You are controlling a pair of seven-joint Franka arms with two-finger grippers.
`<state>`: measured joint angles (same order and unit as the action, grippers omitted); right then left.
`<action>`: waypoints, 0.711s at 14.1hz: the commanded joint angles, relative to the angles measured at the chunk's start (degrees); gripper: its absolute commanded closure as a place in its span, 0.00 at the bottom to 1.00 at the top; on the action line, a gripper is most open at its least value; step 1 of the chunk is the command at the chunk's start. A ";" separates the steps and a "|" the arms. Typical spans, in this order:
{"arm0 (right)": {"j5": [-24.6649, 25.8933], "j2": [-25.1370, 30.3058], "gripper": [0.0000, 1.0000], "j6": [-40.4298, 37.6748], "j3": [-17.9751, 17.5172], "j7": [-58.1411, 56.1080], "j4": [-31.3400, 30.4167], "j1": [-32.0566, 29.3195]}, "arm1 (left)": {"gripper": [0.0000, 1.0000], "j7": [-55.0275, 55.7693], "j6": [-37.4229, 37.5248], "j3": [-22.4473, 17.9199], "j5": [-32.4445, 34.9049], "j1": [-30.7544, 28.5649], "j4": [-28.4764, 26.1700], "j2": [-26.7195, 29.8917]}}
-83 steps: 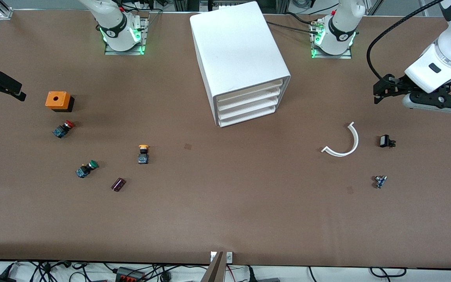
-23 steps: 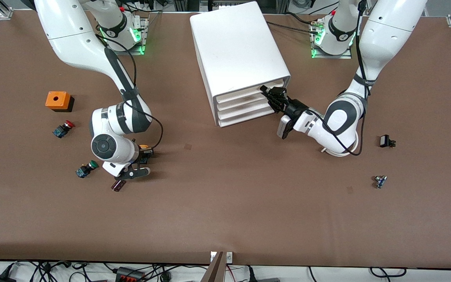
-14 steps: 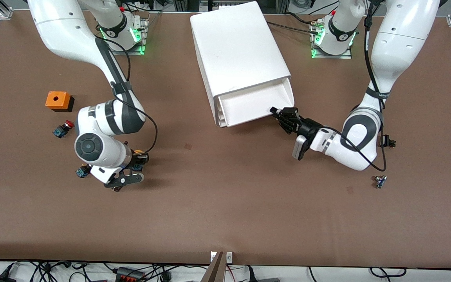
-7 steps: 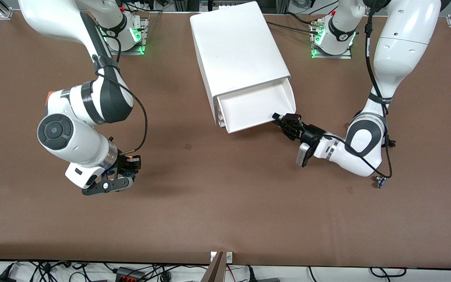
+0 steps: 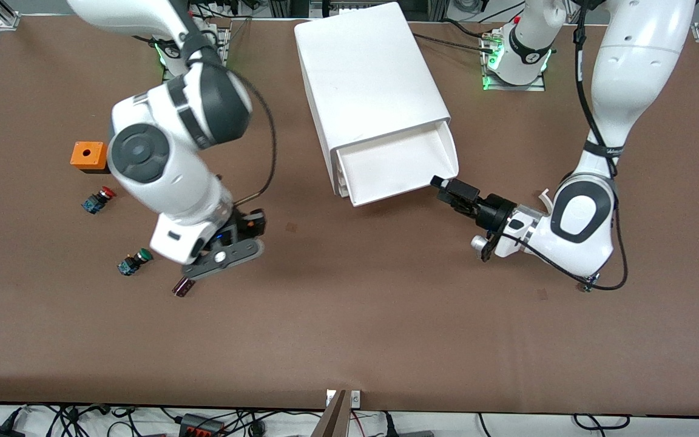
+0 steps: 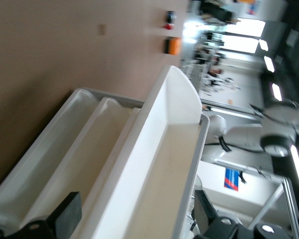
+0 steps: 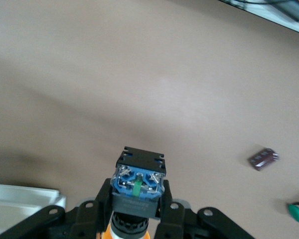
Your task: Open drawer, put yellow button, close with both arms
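Observation:
The white cabinet [image 5: 368, 73] has its top drawer [image 5: 395, 162] pulled out; the tray inside it is bare. My left gripper [image 5: 445, 184] is open, level with the drawer's front, at the corner toward the left arm's end. In the left wrist view the drawer [image 6: 162, 149] runs between the spread fingers [image 6: 65, 219] of the left gripper [image 6: 134, 221]. My right gripper [image 5: 243, 230] hangs over the table, shut on the yellow button [image 5: 250, 223]. The right wrist view shows the yellow button [image 7: 138, 186], blue-and-black body outward, orange cap inward, in the right gripper [image 7: 138, 201].
Toward the right arm's end lie an orange box [image 5: 90, 155], a red-capped button [image 5: 98, 200], a green-capped button [image 5: 134, 262] and a small dark part [image 5: 183, 286]. A white curved strip [image 5: 545, 195] and a tiny part [image 5: 586, 285] peek out by the left arm.
The left gripper has opened, let go of the pulled-out drawer and drawn back a little. The right arm has lifted the yellow button and swung it toward the cabinet.

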<state>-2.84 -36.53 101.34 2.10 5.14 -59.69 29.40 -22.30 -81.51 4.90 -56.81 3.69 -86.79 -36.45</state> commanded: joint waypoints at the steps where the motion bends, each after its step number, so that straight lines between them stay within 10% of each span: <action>1: 0.12 -1.00 1.00 -1.24 0.54 3.29 3.88 5.21 | 0.00 14.95 0.38 -0.42 12.37 0.79 8.44 2.00; 10: 0.03 -2.23 1.00 7.29 0.10 17.69 6.08 15.32 | 0.00 36.00 -5.93 -0.15 44.76 3.60 14.54 2.09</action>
<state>-2.82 -37.09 107.84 2.05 19.38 -55.78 42.91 11.50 -85.40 5.15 -15.79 7.28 -73.88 -33.59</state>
